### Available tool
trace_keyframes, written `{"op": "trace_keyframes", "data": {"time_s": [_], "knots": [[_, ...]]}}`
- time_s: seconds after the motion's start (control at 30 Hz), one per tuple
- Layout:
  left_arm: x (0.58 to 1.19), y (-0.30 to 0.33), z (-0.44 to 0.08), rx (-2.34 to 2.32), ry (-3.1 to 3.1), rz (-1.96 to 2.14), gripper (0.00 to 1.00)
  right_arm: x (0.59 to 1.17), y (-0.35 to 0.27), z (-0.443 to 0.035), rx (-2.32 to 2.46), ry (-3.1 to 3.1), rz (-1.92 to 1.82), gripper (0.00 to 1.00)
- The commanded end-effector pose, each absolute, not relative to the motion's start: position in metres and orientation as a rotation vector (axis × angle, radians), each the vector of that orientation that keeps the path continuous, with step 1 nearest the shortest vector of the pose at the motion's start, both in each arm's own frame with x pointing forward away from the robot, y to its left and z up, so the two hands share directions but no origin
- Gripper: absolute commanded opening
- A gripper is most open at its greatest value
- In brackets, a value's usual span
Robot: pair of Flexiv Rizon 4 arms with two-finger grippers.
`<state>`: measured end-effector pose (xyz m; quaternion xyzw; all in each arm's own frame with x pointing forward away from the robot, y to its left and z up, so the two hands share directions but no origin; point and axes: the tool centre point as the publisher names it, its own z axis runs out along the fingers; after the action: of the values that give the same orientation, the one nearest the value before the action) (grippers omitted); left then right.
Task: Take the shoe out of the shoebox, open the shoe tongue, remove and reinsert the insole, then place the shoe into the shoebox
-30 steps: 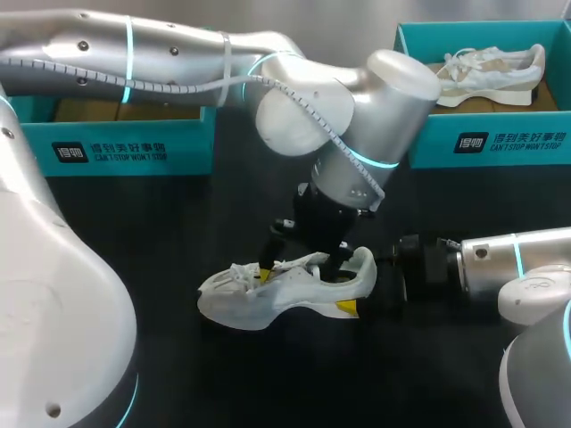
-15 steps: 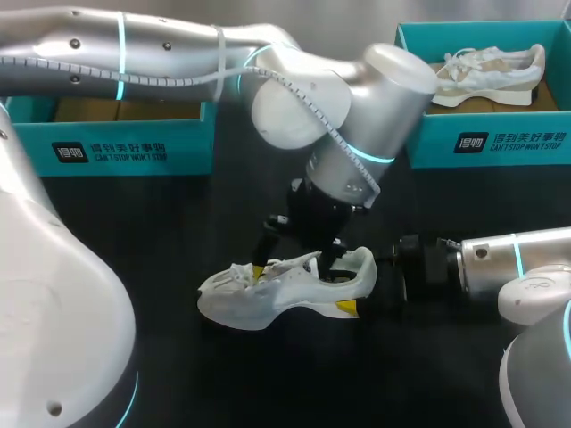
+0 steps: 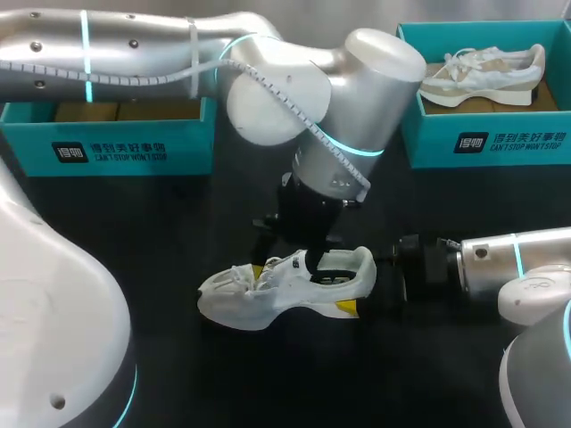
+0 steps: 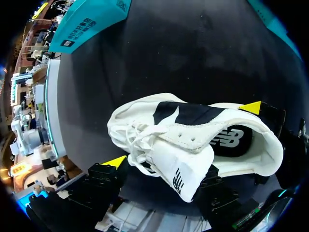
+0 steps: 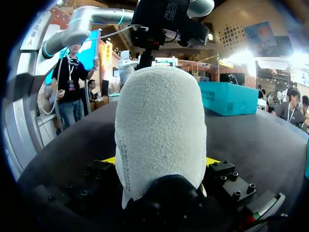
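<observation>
A white shoe (image 3: 268, 299) lies on its sole on the black table, toe to the left. My right gripper (image 3: 359, 285) is shut on its heel (image 5: 157, 130), with a yellow tip on each side. My left gripper (image 3: 284, 266) comes down from above and is partly open. One yellow fingertip (image 4: 116, 162) rests beside the laces. The other finger goes down into the shoe's mouth, beside the raised white tongue (image 4: 188, 159). The dark insole (image 4: 193, 113) lies inside the shoe. An open teal shoebox (image 3: 134, 147) stands at the back left.
A second teal box (image 3: 491, 143) at the back right holds another white shoe (image 3: 486, 71). My left arm's large elbow (image 3: 357, 98) hangs over the middle of the table. Bare black tabletop (image 3: 205, 374) lies in front of the shoe.
My left arm has shifted slightly left over the shoe, and its fingers have drawn closer together around the tongue and laces. The right arm and the shoe have stayed put.
</observation>
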<state>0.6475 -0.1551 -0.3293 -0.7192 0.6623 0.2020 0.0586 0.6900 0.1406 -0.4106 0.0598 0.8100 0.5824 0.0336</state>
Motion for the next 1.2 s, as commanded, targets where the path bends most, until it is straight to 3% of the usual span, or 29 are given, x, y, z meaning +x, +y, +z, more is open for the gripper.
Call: {"op": "trace_keyframes", "data": {"time_s": [0.03, 0.1, 0.63, 0.73, 0.77, 0.8, 1.2], "knots": [[0.639, -0.15, -0.321, -2.246, 1.9, 0.546, 0.6, 0.69, 0.141, -0.41, 0.187, 2.495, 1.787, 0.0], [0.639, -0.15, -0.319, -2.246, 1.881, 0.533, 0.49, 0.69, 0.141, -0.41, 0.187, 2.495, 1.787, 0.0], [0.634, -0.147, -0.303, -2.241, 1.729, 0.417, 0.36, 0.69, 0.141, -0.41, 0.187, 2.495, 1.787, 0.0], [0.633, -0.142, -0.303, -2.258, 1.719, 0.398, 0.2, 0.69, 0.141, -0.41, 0.187, 2.495, 1.787, 0.0], [0.633, -0.14, -0.303, -2.265, 1.718, 0.386, 0.05, 0.69, 0.141, -0.41, 0.187, 2.495, 1.787, 0.0], [0.633, -0.139, -0.303, -2.274, 1.715, 0.376, 0.0, 0.69, 0.141, -0.41, 0.187, 2.495, 1.787, 0.0], [0.624, -0.103, -0.303, -2.435, 1.705, 0.096, 0.0, 0.69, 0.141, -0.41, 0.187, 2.495, 1.787, 0.0]]}}
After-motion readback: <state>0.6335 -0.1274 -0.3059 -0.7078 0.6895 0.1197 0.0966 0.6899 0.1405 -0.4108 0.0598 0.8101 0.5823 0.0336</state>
